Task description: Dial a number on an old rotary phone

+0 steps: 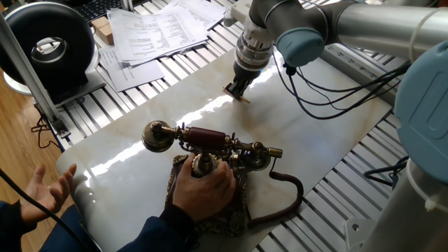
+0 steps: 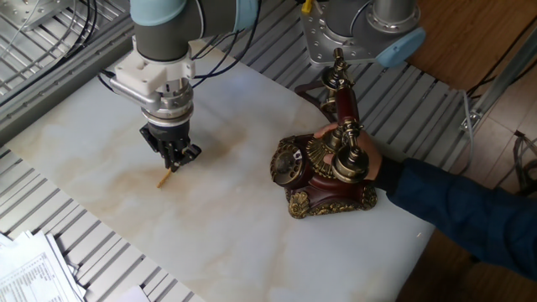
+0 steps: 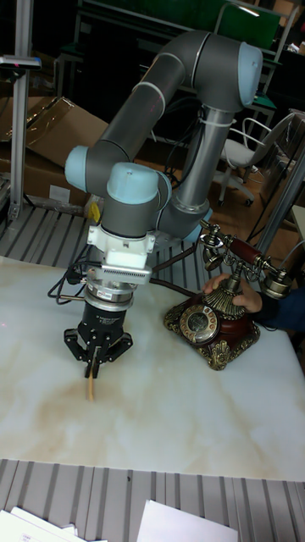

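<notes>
Gripper [image 3: 96,360] is clamped on a small wooden stick [image 3: 90,385], tip pointing down at the marble table [image 2: 235,226]. From my remote seat, the old rotary phone [image 3: 213,320] sits around 3 o'clock of it, well apart, steadied by a person's hand [image 1: 204,190]. Looks heavy and rigid; I'd poke only the dial [image 3: 199,321], gently.

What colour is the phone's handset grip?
Dark red-brown, between round brass ends; the handset shows best in one fixed view, resting across the rotary phone.
</notes>
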Motion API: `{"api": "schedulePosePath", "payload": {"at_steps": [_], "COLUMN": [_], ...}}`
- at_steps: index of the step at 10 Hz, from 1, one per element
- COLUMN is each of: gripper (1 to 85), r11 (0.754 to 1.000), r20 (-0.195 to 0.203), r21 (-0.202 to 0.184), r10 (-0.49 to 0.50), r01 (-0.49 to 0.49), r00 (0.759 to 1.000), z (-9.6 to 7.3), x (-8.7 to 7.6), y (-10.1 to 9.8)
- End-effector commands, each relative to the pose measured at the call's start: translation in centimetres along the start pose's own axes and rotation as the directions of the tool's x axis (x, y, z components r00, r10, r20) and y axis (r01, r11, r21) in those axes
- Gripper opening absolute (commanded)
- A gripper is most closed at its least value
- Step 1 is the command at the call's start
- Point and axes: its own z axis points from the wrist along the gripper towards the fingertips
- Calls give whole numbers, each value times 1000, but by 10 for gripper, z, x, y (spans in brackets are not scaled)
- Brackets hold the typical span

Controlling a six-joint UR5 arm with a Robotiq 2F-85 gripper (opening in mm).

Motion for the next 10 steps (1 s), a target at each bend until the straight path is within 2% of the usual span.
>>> {"api": "schedulePosePath", "payload": {"at_steps": [1,2,3,4,5,6,7,8,9,10], "gripper": [13,13,13,13,13,13,13,13,13,13], "r11": [947,915,910,906,893,871,859,839,820,805], "r20": [-11,9,4,7,21,35,26,-2,-9,-33], "r21": [145,164,159,131,80,25,-25,-39,-46,-64], "r10": [-289,-374,-388,-408,-446,-491,-511,-544,-571,-593], "r01": [288,368,383,403,443,491,512,543,570,590], "r00": [957,927,922,913,895,870,859,839,821,805], "z": [-26,-35,-40,-43,-46,-48,-49,-50,-50,-51], "x": [-22,-39,-42,-44,-44,-41,-32,-24,-21,-13], "y": [-36,-32,-27,-20,-10,-1,7,5,4,4]}}
